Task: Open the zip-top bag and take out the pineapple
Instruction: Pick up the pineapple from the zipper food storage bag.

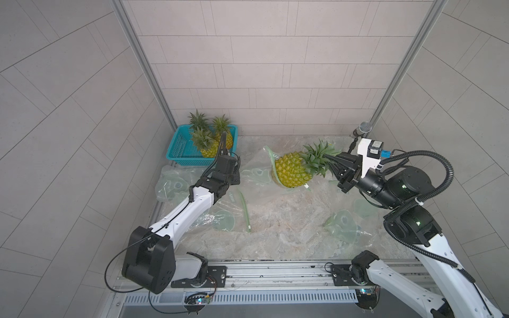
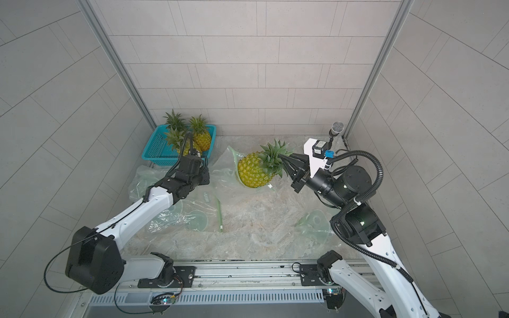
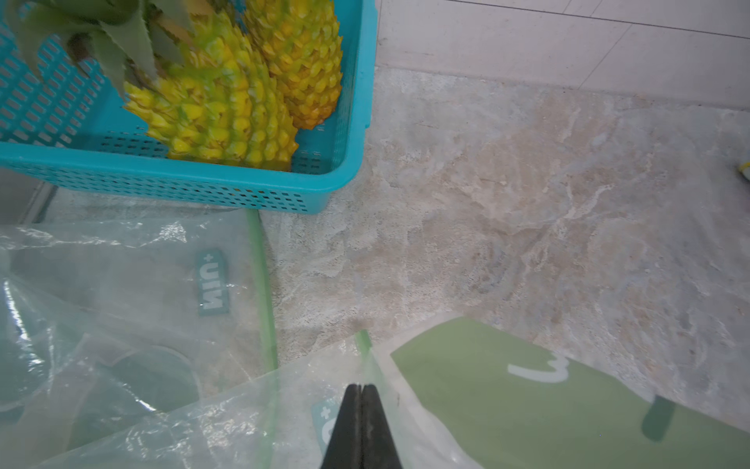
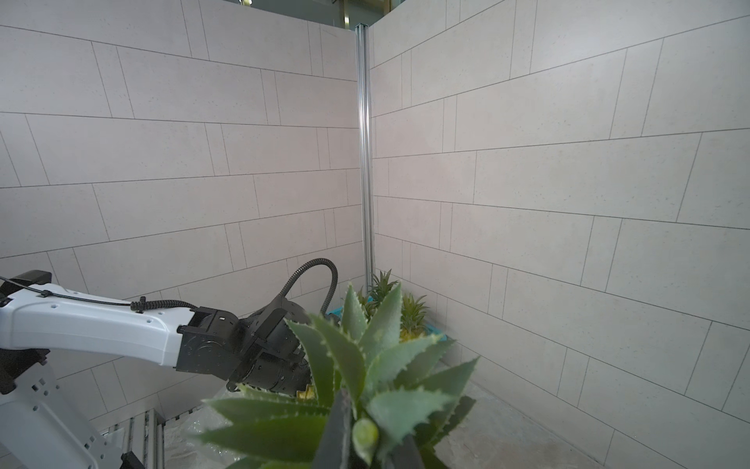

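Closed and empty, left claw (image 3: 360, 392), wrist view only

- bright diffuse light, faint shadow beside the basket (image 3: 182, 178)
- glare on the plastic bag (image 3: 121, 251) beside it
- pineapple leaves (image 4: 381, 345) blurred in the right wrist view

The bag (image 1: 256, 170) is thin clear plastic, crinkled and glossy. The pineapple (image 1: 292, 170) has rough, scaly skin (its leaves look matt). At ten o'clock, the basket (image 1: 179, 146) is smooth perforated plastic. The tabletop (image 1: 289, 214) looks like matt mottled stone.
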